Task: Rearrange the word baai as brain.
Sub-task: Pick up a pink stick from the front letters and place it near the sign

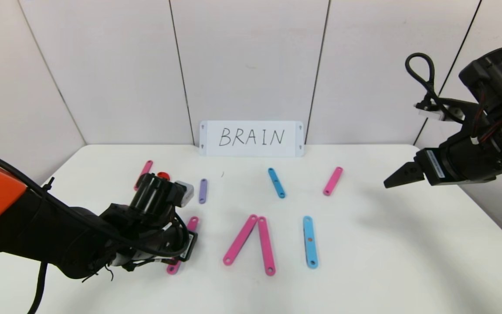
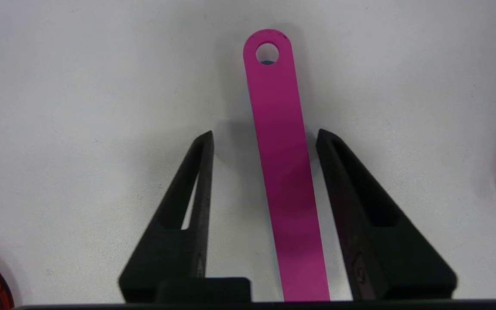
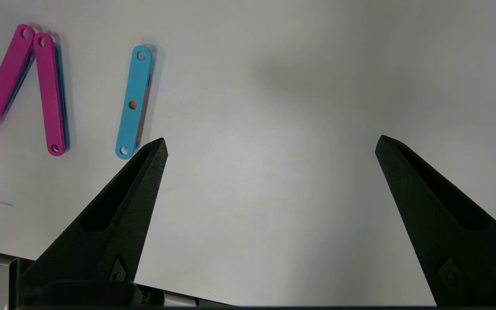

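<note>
Left gripper [image 2: 265, 137]: we're low on the left side of the table [image 1: 408, 261], fingers apart and straddling a long pink strip [image 2: 284, 172]. There's a gap on one side and the other finger sits just beside the strip's edge, so we judge this a grip not yet made.

Why straddled: the strip lies flat, so pinching it across its narrow width looks like the only way to lift it.

Right gripper [image 3: 269, 144]: up in the air over the right side, fingers spread wide on nothing. We read this as parked out of the way.

The word: the pieces lie scattered across the table rather than forming clean letters. At the back sit a short pink strip [image 1: 145, 171], a red piece [image 1: 162, 175] mostly hidden behind our left arm, a purple strip [image 1: 202, 190], a short blue strip [image 1: 276, 182] and another pink strip [image 1: 333, 181].

Front row: two long pink strips [image 1: 253, 242] meet at their tops like an A with no crossbar, and a long blue strip [image 1: 310, 241] stands alone beside them like an I.

Card [image 1: 251, 138]: a white card reading BRAIN leans on the wall, well behind the pieces. We take it as the spelling to copy.

Progress: B, R and N aren't readable yet, so we judge much of the job remains.
</note>
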